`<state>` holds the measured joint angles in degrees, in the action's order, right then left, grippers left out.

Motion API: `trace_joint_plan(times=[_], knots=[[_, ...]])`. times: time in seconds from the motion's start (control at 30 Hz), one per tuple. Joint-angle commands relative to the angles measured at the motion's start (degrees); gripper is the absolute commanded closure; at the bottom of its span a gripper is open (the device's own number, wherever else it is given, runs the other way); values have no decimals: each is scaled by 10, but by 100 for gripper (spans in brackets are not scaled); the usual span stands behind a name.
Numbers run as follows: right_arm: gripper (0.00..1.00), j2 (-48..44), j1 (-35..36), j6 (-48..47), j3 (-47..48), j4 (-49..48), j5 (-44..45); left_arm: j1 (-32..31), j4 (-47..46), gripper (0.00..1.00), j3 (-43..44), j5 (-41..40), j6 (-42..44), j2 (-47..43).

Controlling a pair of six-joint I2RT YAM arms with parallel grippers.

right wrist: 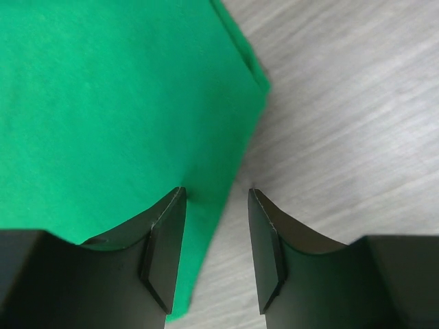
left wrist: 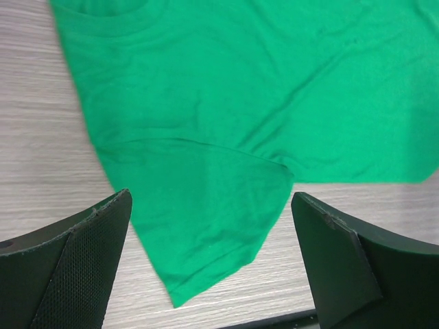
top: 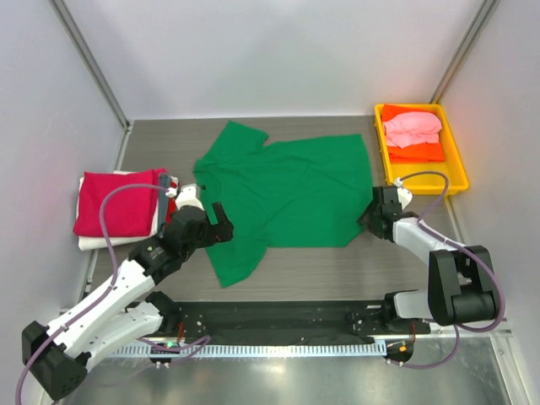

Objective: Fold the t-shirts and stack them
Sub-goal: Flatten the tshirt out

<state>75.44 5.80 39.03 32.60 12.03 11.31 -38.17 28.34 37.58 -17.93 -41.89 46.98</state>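
Note:
The bright green t-shirt (top: 287,198) lies spread flat in the middle of the table, collar to the left and hem to the right. My left gripper (top: 224,221) hovers wide open over its near sleeve (left wrist: 206,233), with nothing between the fingers (left wrist: 89,260). My right gripper (top: 369,218) is low at the hem's near right edge. Its jaws stand narrowly apart astride the edge of the green t-shirt (right wrist: 110,103), one finger (right wrist: 164,247) over the cloth and the other over bare table. A folded crimson t-shirt (top: 118,202) tops a white one (top: 101,240) at the left.
A yellow tray (top: 456,160) at the back right holds a pink t-shirt (top: 412,128) on an orange one (top: 416,153). White walls close in both sides and the back. A black rail (top: 278,316) runs along the near edge between the arm bases.

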Motion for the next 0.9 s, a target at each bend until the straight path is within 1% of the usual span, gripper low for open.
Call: trace_joint_plan(times=[0.0, 0.07, 0.17, 0.23, 0.3, 0.4, 0.43, 0.47, 0.5, 0.7, 0.8, 0.87], knots=[[53, 20, 10, 5, 20, -39, 10, 2, 19, 0, -6, -54, -25, -31], [53, 25, 13, 6, 24, -43, 15, 2, 30, 0, -8, -59, -24, -47], [62, 34, 15, 6, 30, -46, 20, 2, 51, 0, -7, -61, -23, -62], [62, 35, 16, 6, 35, -47, 27, 2, 64, 0, -8, -66, -21, -73], [65, 36, 16, -1, 40, -47, 34, 2, 74, 0, -6, -70, -19, -83], [75, 39, 15, -14, 55, -40, 41, 2, 83, 0, -3, -75, -18, -91], [80, 41, 16, -18, 63, -33, 41, 2, 84, 0, -2, -74, -18, -92], [96, 43, 17, -19, 67, -29, 39, 2, 83, 0, -1, -70, -18, -93], [99, 42, 17, -19, 69, -25, 38, 2, 84, 0, -1, -70, -18, -91], [99, -6, 35, -15, 83, 16, 54, 2, 93, 0, 14, -69, -14, -81], [99, -7, 49, -19, 128, 52, 70, 2, 92, 0, 21, -65, -14, -73], [99, 14, 60, -23, 172, 65, 79, 2, 91, 0, 25, -66, -14, -68]])
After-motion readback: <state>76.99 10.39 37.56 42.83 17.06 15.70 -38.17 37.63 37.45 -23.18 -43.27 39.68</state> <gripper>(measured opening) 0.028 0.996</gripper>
